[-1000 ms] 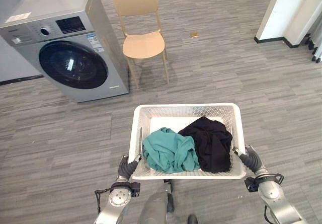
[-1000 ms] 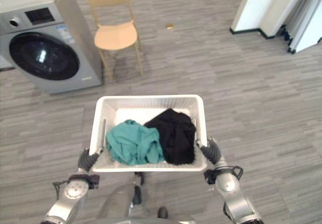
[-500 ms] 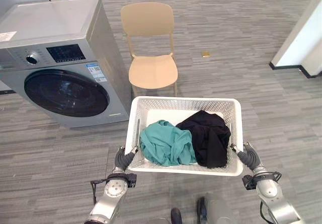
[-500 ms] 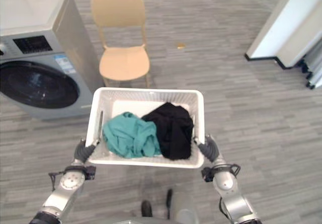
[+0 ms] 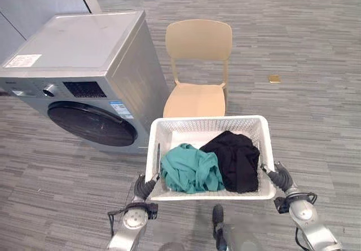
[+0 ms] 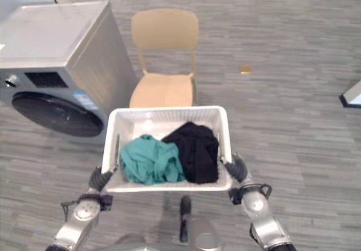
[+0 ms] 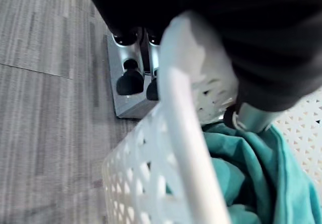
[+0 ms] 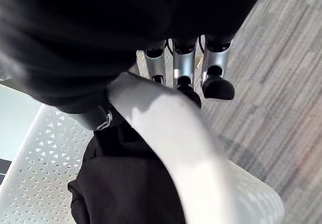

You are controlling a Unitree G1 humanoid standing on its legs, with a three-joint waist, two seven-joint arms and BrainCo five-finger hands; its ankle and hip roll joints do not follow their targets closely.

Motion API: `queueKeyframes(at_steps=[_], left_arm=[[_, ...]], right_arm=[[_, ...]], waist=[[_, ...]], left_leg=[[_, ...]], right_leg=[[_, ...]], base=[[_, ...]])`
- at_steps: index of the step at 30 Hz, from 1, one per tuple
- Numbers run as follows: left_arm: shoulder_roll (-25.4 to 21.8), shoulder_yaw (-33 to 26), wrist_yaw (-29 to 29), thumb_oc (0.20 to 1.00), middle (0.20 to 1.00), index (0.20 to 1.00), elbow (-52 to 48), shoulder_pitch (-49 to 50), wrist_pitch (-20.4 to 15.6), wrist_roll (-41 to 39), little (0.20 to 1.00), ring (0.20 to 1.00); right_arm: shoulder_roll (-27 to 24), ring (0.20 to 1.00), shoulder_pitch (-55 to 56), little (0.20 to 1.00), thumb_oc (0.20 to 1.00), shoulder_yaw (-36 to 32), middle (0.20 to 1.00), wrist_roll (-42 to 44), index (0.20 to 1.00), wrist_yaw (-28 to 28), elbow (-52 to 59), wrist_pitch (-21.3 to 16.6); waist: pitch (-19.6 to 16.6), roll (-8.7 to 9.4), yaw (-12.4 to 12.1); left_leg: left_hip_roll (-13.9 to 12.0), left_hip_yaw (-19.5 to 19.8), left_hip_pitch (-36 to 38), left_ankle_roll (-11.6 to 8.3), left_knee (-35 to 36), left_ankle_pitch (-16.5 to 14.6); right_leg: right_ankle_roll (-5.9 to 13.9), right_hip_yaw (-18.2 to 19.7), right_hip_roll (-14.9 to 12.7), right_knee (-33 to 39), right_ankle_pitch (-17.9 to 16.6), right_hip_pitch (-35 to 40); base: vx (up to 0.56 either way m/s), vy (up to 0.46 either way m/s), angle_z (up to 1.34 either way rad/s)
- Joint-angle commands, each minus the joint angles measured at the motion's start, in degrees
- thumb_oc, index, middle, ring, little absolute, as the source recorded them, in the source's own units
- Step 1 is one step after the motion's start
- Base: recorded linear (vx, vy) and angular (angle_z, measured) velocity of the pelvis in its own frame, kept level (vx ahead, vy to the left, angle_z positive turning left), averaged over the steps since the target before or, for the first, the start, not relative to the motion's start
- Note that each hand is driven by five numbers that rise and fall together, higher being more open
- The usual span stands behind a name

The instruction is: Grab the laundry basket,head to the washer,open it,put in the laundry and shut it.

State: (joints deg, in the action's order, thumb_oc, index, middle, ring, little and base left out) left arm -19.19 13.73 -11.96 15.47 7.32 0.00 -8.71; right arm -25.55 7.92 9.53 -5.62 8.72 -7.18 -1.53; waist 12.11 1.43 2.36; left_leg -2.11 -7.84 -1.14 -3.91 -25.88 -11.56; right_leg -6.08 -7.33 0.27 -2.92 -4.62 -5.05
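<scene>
The white laundry basket (image 5: 210, 128) is carried in front of the robot, low in the head views, with a teal garment (image 5: 190, 170) bunched in its 9 o'clock half and a black garment (image 5: 237, 159) touching it on the 3 o'clock side. The left hand (image 5: 142, 186) is clenched on the rim at the basket's 8 o'clock corner; the right hand (image 5: 280, 177) is clenched on the rim at the 4 o'clock corner. In the wrist views each hand's fingers (image 7: 130, 81) hook under the white rim while the thumb sits inside the wall, though the dark covers hide much of the grip, so how firm it is remains a guess.

The basket looks like stiff perforated plastic, light and likely a little slick; a hold on the rolled rim at opposite sides suits it, kept level. The clothes are soft and limp and should be pinched by a fold.

The grey front-loading washer (image 5: 87, 65) stands at 10 o'clock, its dark round door (image 5: 93, 124) closed. A beige chair (image 5: 197, 70) stands at 12 o'clock, just beyond the basket's far edge, on the grey plank floor (image 5: 316, 115).
</scene>
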Motion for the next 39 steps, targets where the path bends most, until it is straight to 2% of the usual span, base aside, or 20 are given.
queueKeyframes(at_steps=[1,2,4,5,6,9,11,12,14,15,16,17,19,21,23,25,27,32,37,39], left_arm=[[-1.16,-0.36,3.31,0.2,0.2,0.2,-6.42,-1.23,-7.24,-4.09,0.2,0.2],[-1.17,-0.4,3.3,0.2,0.2,0.2,-6.49,-1.16,-7.15,-4.15,0.2,0.2],[-1.06,-0.75,3.03,0.2,0.2,0.2,-6.37,-0.65,-6.87,-4.11,0.2,0.2],[-0.99,-0.77,2.99,0.2,0.2,0.2,-6.39,-0.28,-6.77,-4.08,0.2,0.2],[-1.0,-0.75,2.98,0.2,0.2,0.2,-6.41,-0.23,-6.76,-4.08,0.2,0.2],[-1.01,-0.63,2.71,0.2,0.2,0.2,-6.39,0.14,-6.59,-4.36,0.2,0.2],[-1.05,-0.48,2.62,0.2,0.2,0.2,-6.2,-0.06,-6.64,-4.35,0.2,0.2],[-1.28,-0.36,2.62,0.2,0.2,0.2,-6.12,-0.26,-6.87,-4.35,0.2,0.2],[-1.25,-0.21,2.69,0.2,0.2,0.2,-6.06,-0.31,-6.75,-4.26,0.2,0.2],[-1.72,0.39,2.54,0.2,0.2,0.2,-5.43,-1.48,-6.84,-4.24,0.2,0.2],[-1.73,0.39,2.54,0.2,0.2,0.2,-5.42,-1.5,-6.85,-4.24,0.2,0.2],[-2.15,0.69,2.64,0.2,0.2,0.2,-5.46,-1.89,-6.83,-4.12,0.2,0.2],[-3.06,0.63,2.26,0.2,0.2,0.2,-5.36,-2.63,-7.0,-3.57,0.2,0.2],[-3.34,0.49,2.15,0.2,0.2,0.2,-5.48,-3.05,-7.04,-3.14,0.2,0.2],[-3.55,0.34,2.29,0.2,0.2,0.2,-5.5,-3.11,-7.03,-2.99,0.2,0.2],[-3.89,-0.36,2.37,0.2,0.2,0.2,-5.69,-2.92,-7.24,-2.92,0.2,0.2],[-3.62,-0.76,1.65,0.2,0.2,0.2,-4.8,-2.83,-6.85,-2.2,0.2,0.2],[-2.2,-0.64,1.18,0.2,0.2,0.2,-3.79,-2.62,-7.35,-0.95,0.2,0.2],[-0.28,0.58,-0.72,0.2,0.2,0.2,0.08,-4.36,-6.94,-0.84,0.2,0.2],[0.81,2.69,-3.28,0.2,0.2,0.2,3.3,-8.5,-6.71,-1.3,0.2,0.2]], right_arm=[[-2.42,0.2,0.87,0.2,0.2,-3.57,0.2,3.34,0.2,1.46,4.01,-4.17],[-2.5,0.2,0.89,0.2,0.2,-3.6,0.2,3.25,0.2,1.5,3.93,-4.04],[-2.42,0.2,1.15,0.2,0.2,-3.79,0.2,2.93,0.2,1.73,3.61,-3.74],[-2.26,0.2,1.27,0.2,0.2,-3.8,0.2,2.87,0.2,1.84,3.56,-3.62],[-2.26,0.2,1.31,0.2,0.2,-3.8,0.2,2.86,0.2,1.85,3.56,-3.62],[-1.9,0.2,1.8,0.2,0.2,-4.0,0.2,2.68,0.2,2.27,3.45,-3.36],[-1.86,0.2,1.72,0.2,0.2,-3.99,0.2,2.61,0.2,2.44,3.13,-3.29],[-1.53,0.2,1.72,0.2,0.2,-4.05,0.2,2.5,0.2,2.14,3.53,-3.04],[-1.21,0.2,1.69,0.2,0.2,-3.98,0.2,2.37,0.2,2.07,3.55,-3.25],[-0.65,0.2,0.68,0.2,0.2,-3.56,0.2,1.99,0.2,2.24,3.05,-3.26],[-0.63,0.2,0.66,0.2,0.2,-3.55,0.2,1.98,0.2,2.24,3.04,-3.26],[-0.29,0.2,0.43,0.2,0.2,-3.38,0.2,1.88,0.2,2.28,2.84,-3.21],[0.34,0.2,-0.43,0.2,0.2,-2.77,0.2,1.71,0.2,2.47,2.51,-3.23],[0.67,0.2,-1.11,0.2,0.2,-2.02,0.2,1.38,0.2,2.12,2.36,-3.31],[0.72,0.2,-1.49,0.2,0.2,-1.77,0.2,1.36,0.2,1.94,2.25,-3.18],[0.68,0.2,-2.3,0.2,0.2,-1.07,0.2,0.81,0.2,1.94,1.72,-3.08],[0.6,0.2,-2.59,0.2,0.2,-0.3,0.2,-0.45,0.2,2.8,0.65,-2.78],[0.57,0.2,-2.09,0.2,0.2,0.18,0.2,-1.09,0.2,2.55,0.47,-2.91],[0.36,0.2,-4.96,0.2,0.2,3.52,0.2,-2.0,0.2,3.45,-2.79,-2.44],[0.86,0.2,-8.79,0.2,0.2,5.98,0.2,-0.7,0.2,5.28,-5.74,-1.88]], waist=[[-1.61,0.72,-0.15],[-1.72,0.55,-0.33],[-1.54,-0.52,-1.18],[-1.53,-0.88,-1.54],[-1.52,-0.83,-1.51],[-1.91,-1.25,-2.44],[-2.11,-1.25,-2.75],[-2.85,-1.81,-2.84],[-3.36,-2.05,-2.78],[-4.32,-1.48,-2.73],[-4.4,-1.44,-2.84],[-4.39,-0.91,-2.62],[-4.41,-0.63,-2.45],[-4.18,-0.66,-2.07],[-4.22,-0.86,-1.87],[-3.51,-1.26,-1.15],[-2.55,-0.98,-0.21],[-3.0,-0.54,0.03],[-3.63,-0.7,-0.64],[-2.3,-1.2,-0.65]], left_leg=[[-2.57,-3.15,-3.92,1.87,10.57,8.12],[-2.69,-3.42,-4.41,1.62,13.22,9.45],[-3.87,-3.74,-5.9,0.19,19.98,14.71],[-4.6,-3.65,-6.74,-0.28,21.81,16.39],[-4.52,-3.64,-6.51,-0.32,22.15,16.58],[-6.42,-3.28,-8.75,-1.34,27.78,19.54],[-7.04,-3.54,-9.42,-1.57,27.8,20.18],[-7.9,-3.63,-9.33,-1.64,27.28,20.6],[-7.89,-3.25,-9.22,-1.57,26.12,20.55],[-5.93,-2.89,-10.26,-0.51,20.38,17.68],[-5.94,-3.01,-10.42,-0.46,20.15,17.5],[-5.1,-3.46,-9.96,0.2,18.83,16.08],[-4.04,-4.46,-8.8,1.74,18.32,13.59],[-3.25,-5.56,-6.43,2.82,19.31,12.2],[-3.0,-5.89,-5.29,3.13,20.18,12.01],[-2.12,-6.53,-1.94,3.44,22.91,11.49],[-1.43,-6.45,0.16,3.39,25.01,11.45],[-0.81,-5.77,1.58,3.03,25.85,11.32],[-0.83,-4.81,2.26,2.54,27.88,11.83],[-1.12,-4.23,0.38,2.24,28.71,12.85]], right_leg=[[10.35,-1.95,-5.03,-0.54,6.53,3.78],[10.39,-1.92,-4.95,-0.53,6.92,4.07],[10.58,-2.05,-4.2,-0.74,8.76,6.46],[10.57,-1.94,-3.94,-0.95,9.58,7.33],[10.56,-1.97,-4.0,-1.01,9.68,7.39],[11.22,-1.13,-4.68,-2.67,12.9,10.95],[11.55,-0.95,-5.28,-3.14,13.62,11.8],[12.22,-0.04,-6.21,-3.94,14.69,13.42],[12.62,0.17,-6.85,-4.38,15.0,13.87],[14.17,1.48,-10.41,-5.72,13.05,13.78],[14.23,1.61,-10.47,-5.73,13.04,13.65],[14.68,2.42,-11.89,-8.23,11.3,12.7],[14.98,4.58,-12.77,-12.37,8.76,10.05],[14.57,5.17,-12.33,-14.47,6.62,6.26],[14.32,5.28,-11.31,-14.14,6.17,4.37],[14.19,2.55,-9.31,-11.2,6.17,0.11],[14.05,2.0,-7.25,-7.9,6.51,-0.97],[14.1,3.62,-6.69,-4.57,6.39,1.36],[13.38,2.01,-6.52,-0.64,5.97,3.59],[13.12,1.36,-6.34,-0.73,5.72,1.34]], base=[[0.25,0.055,0.01],[0.26,0.09,0.05],[0.26,0.112,-0.1],[0.18,0.072,-0.19],[0.22,0.096,-0.18],[0.35,0.209,-0.22],[0.34,0.255,-0.02],[0.34,0.287,0.06],[0.37,0.322,-0.04],[0.29,0.266,-0.17],[0.36,0.338,-0.27],[0.14,0.16,-0.28],[0.18,0.208,-0.31],[0.15,0.144,-0.23],[0.12,0.073,-0.42],[0.17,0.054,-0.25],[0.11,-0.015,-0.25],[0.11,-0.067,0.34],[0.08,-0.085,0.02],[-0.14,-0.045,0.07]])
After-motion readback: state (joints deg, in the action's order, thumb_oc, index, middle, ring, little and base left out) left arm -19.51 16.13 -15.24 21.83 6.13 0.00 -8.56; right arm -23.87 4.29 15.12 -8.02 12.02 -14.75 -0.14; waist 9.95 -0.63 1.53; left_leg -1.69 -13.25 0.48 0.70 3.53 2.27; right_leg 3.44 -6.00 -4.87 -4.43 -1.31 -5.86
